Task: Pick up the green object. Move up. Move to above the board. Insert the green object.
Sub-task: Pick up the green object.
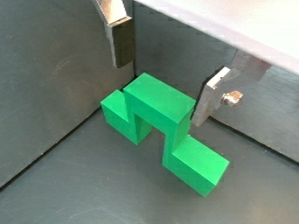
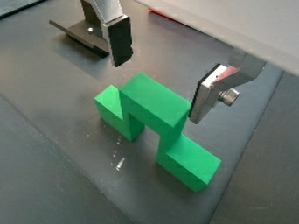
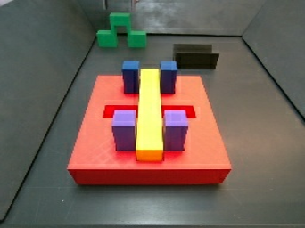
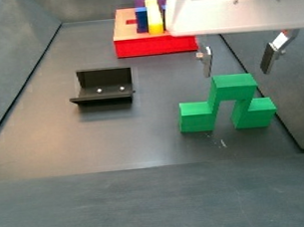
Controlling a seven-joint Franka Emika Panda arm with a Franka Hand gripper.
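The green object [image 4: 227, 104] stands on the dark floor as a blocky arch, its raised middle cube between two lower side cubes. It shows in both wrist views [image 1: 158, 131] [image 2: 152, 127] and far back in a side view [image 3: 120, 31]. My gripper [image 4: 239, 56] hangs open just over the middle cube, one finger [image 2: 119, 39] on each side and apart from the plastic. Nothing is between the pads [image 1: 214, 94]. The red board [image 3: 95, 142] lies away from the piece, also seen small in a side view [image 4: 156, 45].
The board carries a long yellow bar [image 3: 149, 111], blue blocks [image 3: 131, 76] and purple blocks [image 3: 124, 129]. The dark fixture [image 4: 103, 87] stands on the floor off to one side of the board and green piece. Grey walls close in the floor; one runs close beside the piece [image 1: 35, 96].
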